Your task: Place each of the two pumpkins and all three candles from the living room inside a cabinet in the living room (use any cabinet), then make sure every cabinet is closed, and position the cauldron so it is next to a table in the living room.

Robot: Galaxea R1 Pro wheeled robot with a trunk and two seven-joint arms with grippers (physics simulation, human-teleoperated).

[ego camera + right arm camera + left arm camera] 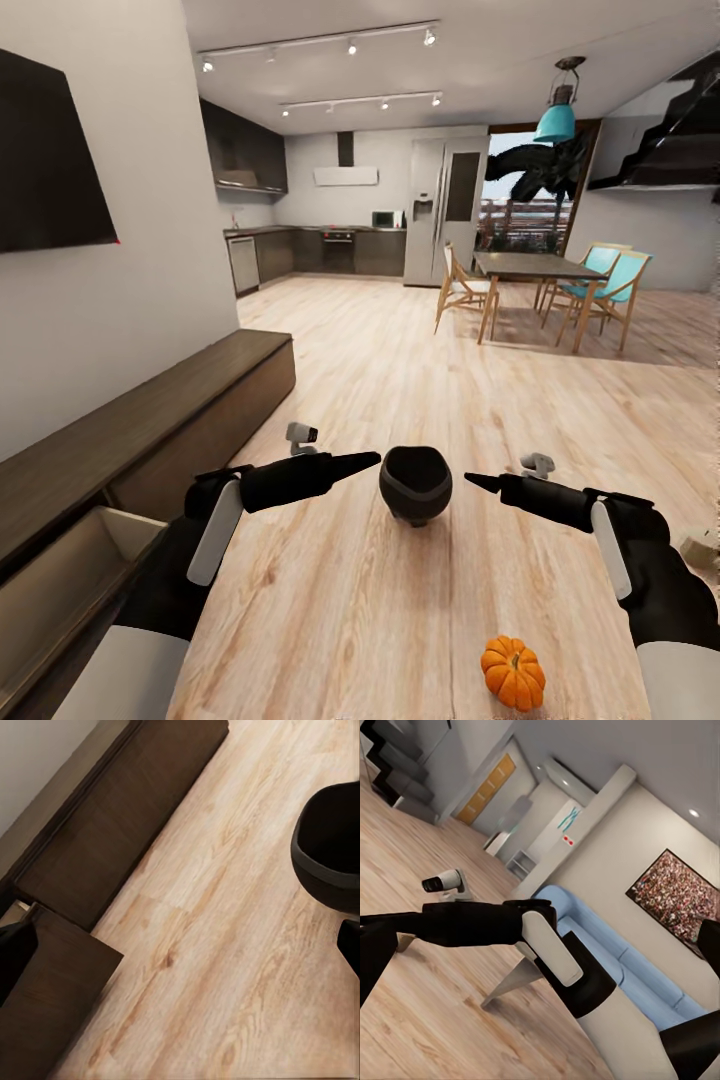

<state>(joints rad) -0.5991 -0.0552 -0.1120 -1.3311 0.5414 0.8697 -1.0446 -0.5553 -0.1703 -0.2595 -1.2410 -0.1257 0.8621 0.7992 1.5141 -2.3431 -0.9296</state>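
The black cauldron (415, 485) stands on the wood floor between my two arms, and its rim also shows in the right wrist view (330, 847). My left gripper (372, 461) points at its left rim, but in the air well short of it. A wide gap separates my right gripper (472, 483) from its right side. In each wrist view the dark fingers (15, 960) (375, 952) sit far apart at the picture's edges, so both grippers are open and hold nothing. One orange pumpkin (513, 672) lies on the floor near my right arm. The long dark cabinet (170, 420) runs along the left wall with a drawer (60, 575) pulled out. The candles are out of view.
A dark screen (50, 160) hangs on the left wall above the cabinet. A dining table (530, 265) with chairs stands far back right, before the kitchen. A blue sofa (615, 952) shows in the left wrist view. Open wood floor (400, 360) stretches ahead.
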